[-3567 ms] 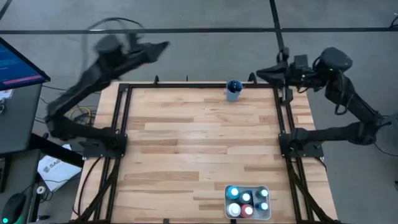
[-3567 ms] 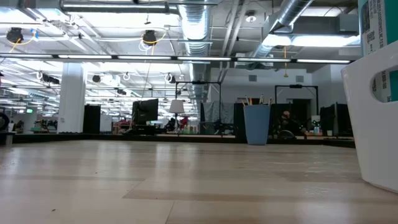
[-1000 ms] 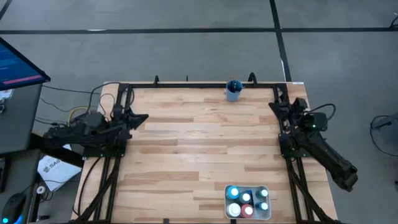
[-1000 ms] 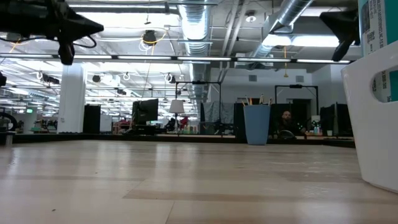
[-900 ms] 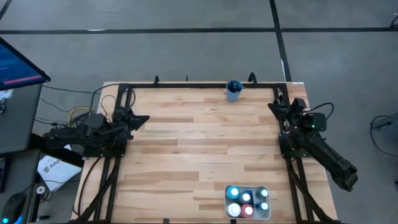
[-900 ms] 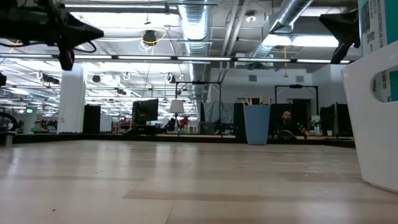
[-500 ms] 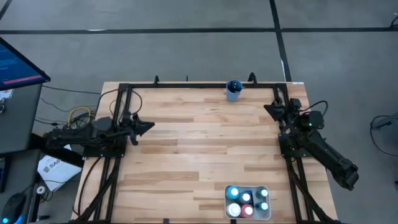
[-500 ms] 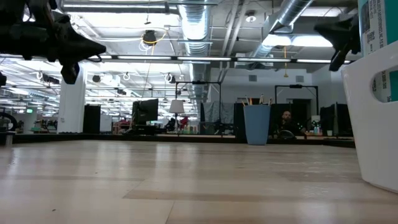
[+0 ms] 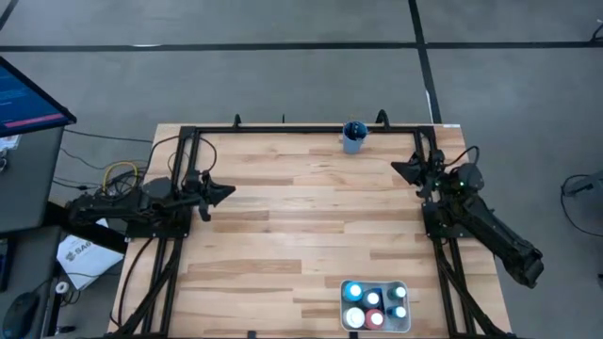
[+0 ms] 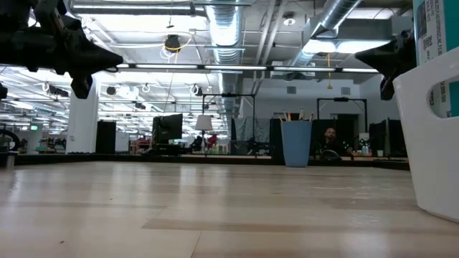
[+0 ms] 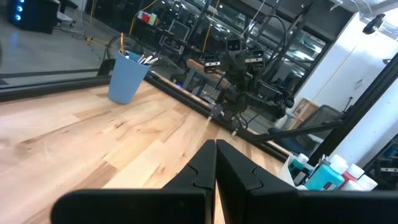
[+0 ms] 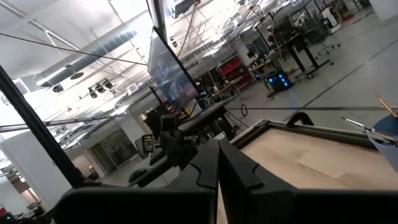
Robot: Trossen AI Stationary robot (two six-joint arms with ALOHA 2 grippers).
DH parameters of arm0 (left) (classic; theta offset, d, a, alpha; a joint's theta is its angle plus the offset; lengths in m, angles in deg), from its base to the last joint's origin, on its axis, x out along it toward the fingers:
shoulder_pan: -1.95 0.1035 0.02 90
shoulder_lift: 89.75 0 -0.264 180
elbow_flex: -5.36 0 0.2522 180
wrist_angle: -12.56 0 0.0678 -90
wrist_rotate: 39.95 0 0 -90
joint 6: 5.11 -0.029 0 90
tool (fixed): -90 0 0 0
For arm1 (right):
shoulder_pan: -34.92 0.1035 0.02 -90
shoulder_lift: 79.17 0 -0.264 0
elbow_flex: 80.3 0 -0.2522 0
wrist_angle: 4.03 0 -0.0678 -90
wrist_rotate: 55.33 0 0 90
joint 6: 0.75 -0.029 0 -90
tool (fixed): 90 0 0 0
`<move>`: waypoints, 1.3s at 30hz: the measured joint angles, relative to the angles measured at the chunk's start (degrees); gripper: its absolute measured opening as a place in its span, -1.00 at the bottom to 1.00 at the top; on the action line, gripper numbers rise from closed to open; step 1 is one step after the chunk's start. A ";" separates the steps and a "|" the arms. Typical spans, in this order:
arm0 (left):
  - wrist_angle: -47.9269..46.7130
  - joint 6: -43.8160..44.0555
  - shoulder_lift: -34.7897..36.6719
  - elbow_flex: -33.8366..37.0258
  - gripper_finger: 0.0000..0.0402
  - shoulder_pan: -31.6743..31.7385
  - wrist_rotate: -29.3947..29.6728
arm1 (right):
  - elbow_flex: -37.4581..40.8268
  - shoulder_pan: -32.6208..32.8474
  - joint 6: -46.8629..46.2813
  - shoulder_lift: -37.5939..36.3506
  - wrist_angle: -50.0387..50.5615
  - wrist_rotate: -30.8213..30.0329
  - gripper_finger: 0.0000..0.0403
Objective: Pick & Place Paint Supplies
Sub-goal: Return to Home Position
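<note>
Several small paint bottles (image 9: pixel 373 303) stand in a white tray (image 9: pixel 406 321) at the table's near edge, right of centre; the left wrist view shows the bottles (image 11: pixel 329 171) too. Thin paintbrushes (image 10: pixel 293 115) stick up out of a blue cup (image 9: pixel 354 137) standing at the far edge. My left gripper (image 9: pixel 229 189) is shut and hovers above the table's left side, pointing right. My right gripper (image 9: pixel 396 169) is shut and hovers above the right side, pointing left. Both are far from the bottles and the cup, and their fingers meet in the wrist views (image 11: pixel 216 163) (image 12: pixel 219 163).
A black frame (image 9: pixel 283 127) runs along the far, left and right edges of the wooden table. The tray's wall (image 10: pixel 437 136) stands close to the low camera. A wide stretch of bare wood (image 9: pixel 301 217) lies between the grippers.
My left gripper has come down over the wood. My right gripper has come down too. The left one has stayed shut; the right one has closed. The cup, tray and bottles have not moved.
</note>
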 joint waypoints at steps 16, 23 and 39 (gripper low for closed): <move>0.45 0.01 0.00 -0.04 -1.00 0.00 0.08 | 0.07 0.00 0.00 0.00 0.14 0.00 -1.00; 0.61 0.01 0.00 -0.07 -1.00 0.00 0.22 | 0.07 0.00 0.00 0.00 0.14 0.00 -1.00; 1.32 0.01 0.00 -0.07 -1.00 0.02 0.17 | 0.09 0.00 0.00 0.00 0.14 0.00 -1.00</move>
